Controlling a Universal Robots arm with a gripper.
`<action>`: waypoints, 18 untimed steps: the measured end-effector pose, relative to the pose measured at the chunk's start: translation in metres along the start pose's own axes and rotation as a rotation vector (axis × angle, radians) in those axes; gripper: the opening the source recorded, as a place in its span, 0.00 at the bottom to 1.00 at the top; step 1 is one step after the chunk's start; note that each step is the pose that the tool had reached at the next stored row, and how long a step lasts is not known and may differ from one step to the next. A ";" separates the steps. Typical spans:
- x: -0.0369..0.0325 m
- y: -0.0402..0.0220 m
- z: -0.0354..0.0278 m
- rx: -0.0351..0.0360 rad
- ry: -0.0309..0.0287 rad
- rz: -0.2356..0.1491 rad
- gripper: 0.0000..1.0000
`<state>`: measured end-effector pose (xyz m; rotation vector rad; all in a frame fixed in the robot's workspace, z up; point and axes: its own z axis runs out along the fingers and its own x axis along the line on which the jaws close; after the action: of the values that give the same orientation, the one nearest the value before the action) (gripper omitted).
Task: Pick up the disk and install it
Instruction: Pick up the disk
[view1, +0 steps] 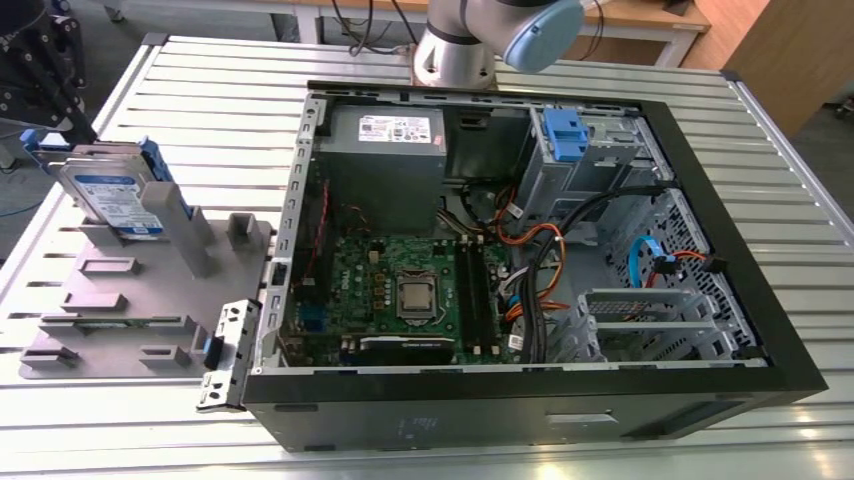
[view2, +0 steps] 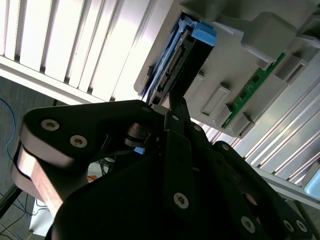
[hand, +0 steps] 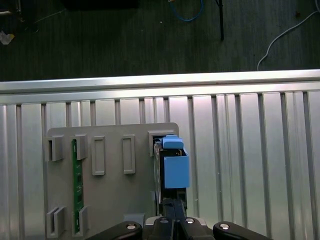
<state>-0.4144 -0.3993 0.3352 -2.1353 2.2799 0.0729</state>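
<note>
The disk (view1: 118, 195) is a silver drive with a blue-and-white label and blue side rails. It stands on edge in a slot of the grey holder plate (view1: 134, 300) at the exterior view's left. My black gripper (view1: 51, 110) hangs just above and behind it, apart from it. Both wrist views look along the fingers at the disk's thin edge (view2: 175, 60) (hand: 170, 165) with its blue rail. The gripper (view2: 172, 97) (hand: 172, 202) looks shut, its fingers pressed together and holding nothing, with the tips close to the disk's end.
An open computer case (view1: 747, 250) lies on the slatted metal table, with a motherboard (view1: 400, 290), a grey power supply box (view1: 387, 140) and a drive bay with a blue latch (view1: 567, 135). A green board (hand: 76, 185) sits in another slot of the holder.
</note>
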 end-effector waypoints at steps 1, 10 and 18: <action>0.0000 0.0000 0.0000 0.0000 0.0000 0.000 0.11; 0.0000 0.0000 -0.0001 0.0000 0.0000 0.000 0.41; 0.0004 0.0001 0.0070 0.0034 -0.0002 -0.002 0.47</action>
<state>-0.4147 -0.3993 0.3282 -2.1359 2.2759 0.0693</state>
